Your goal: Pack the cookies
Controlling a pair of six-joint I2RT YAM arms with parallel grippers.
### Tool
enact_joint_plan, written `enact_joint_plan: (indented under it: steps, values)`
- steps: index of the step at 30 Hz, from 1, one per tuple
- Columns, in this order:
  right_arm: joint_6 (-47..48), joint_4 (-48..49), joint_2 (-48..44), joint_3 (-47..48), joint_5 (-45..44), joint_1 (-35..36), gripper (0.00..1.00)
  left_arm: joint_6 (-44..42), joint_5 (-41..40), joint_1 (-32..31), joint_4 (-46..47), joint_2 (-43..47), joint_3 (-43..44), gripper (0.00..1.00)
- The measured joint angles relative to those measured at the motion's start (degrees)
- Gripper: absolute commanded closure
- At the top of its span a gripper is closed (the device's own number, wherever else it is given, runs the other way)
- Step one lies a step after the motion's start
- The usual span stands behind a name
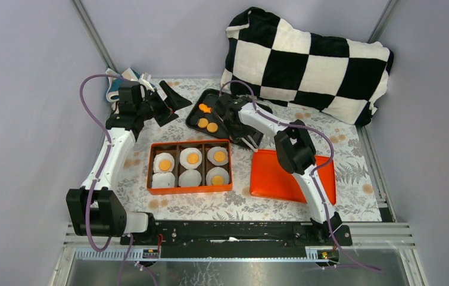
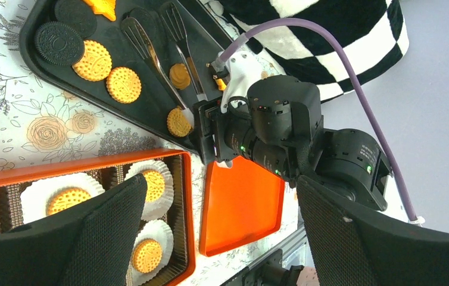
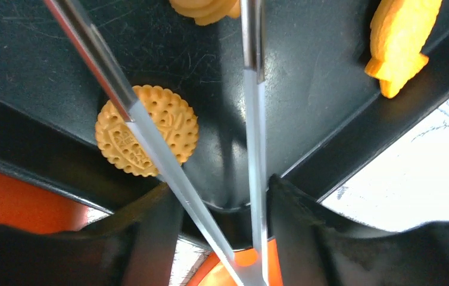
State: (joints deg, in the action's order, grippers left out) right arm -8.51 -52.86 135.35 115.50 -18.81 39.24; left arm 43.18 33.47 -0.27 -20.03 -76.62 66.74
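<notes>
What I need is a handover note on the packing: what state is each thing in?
orange box: open, four paper cups hold a cookie, two empty.
orange lid: off, flat on the table beside the box.
black tray: several cookies on it.
tongs: spread open over the tray.
left gripper: open, empty.
right gripper: half open around the tongs.

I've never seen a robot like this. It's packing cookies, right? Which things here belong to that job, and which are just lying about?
For the job: orange cookies on the black tray; metal tongs in the right gripper; orange box with white paper cups; orange lid.
Just lying about: checkered pillow; blue-and-white bundle at the back left.
</notes>
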Motion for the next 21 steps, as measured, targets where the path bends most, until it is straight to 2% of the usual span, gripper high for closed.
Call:
enact_joint_plan:
  steps: [1, 2, 8, 15, 21]
  values:
    - [0.11, 0.04, 0.0, -0.04, 0.31, -0.22, 0.61, 0.04, 0.02, 0.0, -0.02, 0.0, -0.02, 0.01]
    - [0.24, 0.13, 0.0, -0.04, 0.79, -0.42, 0.69, 0.07, 0.0, 0.0, -0.02, 0.0, -0.04, 0.01]
    - [0.44, 0.57, 0.0, 0.13, 1.68, -0.55, 0.87, 0.2, 0.0, 0.0, -0.02, 0.0, -0.04, 0.01]
    - [0.66, 1.18, -0.2, 0.17, 1.36, -0.52, 1.0, 0.2, 0.0, 0.0, -0.02, 0.0, -0.04, 0.01]
    - [0.61, 3.02, -4.26, -2.67, 1.33, -0.52, 1.0, 0.17, 0.0, 0.0, -0.04, 0.0, -0.04, 0.01]
